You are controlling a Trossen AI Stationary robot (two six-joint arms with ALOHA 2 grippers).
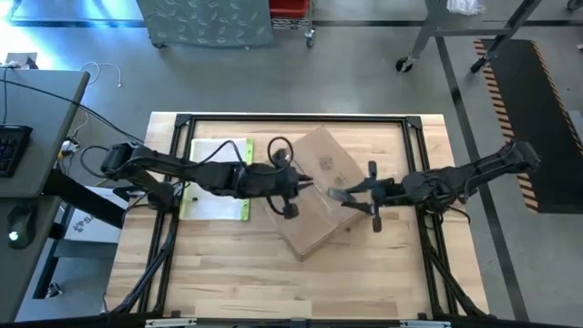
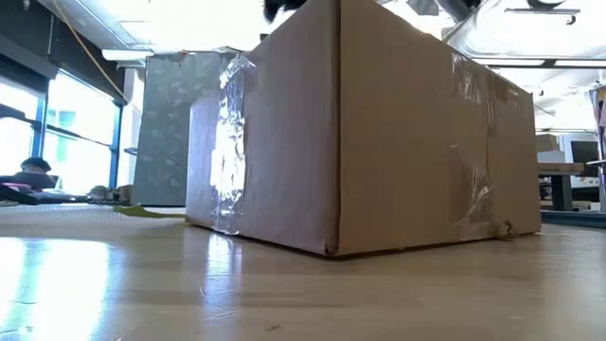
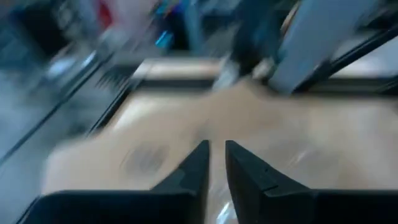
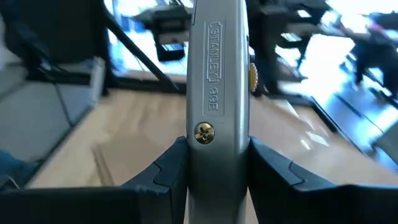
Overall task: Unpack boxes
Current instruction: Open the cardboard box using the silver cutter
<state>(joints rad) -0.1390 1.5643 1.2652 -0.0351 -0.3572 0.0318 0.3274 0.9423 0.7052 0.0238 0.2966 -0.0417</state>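
So the left gripper (image 1: pixel 293 185) is moving over the left edge of the plain brown taped cardboard carton (image 1: pixel 319 191) mid-table, fingers (image 3: pixel 194 168) nearly together on nothing, probably on its way to the right gripper. A grey metal utility knife (image 4: pixel 217 93) is clamped in the right gripper (image 1: pixel 351 196), likely for the tape.

A robotics lab: framed wooden table (image 1: pixel 228 273), computer desk (image 1: pixel 36 118), hazard-striped mat (image 1: pixel 537 100)

Two dark jointed arms (image 1: pixel 209 173) trailing black cables.
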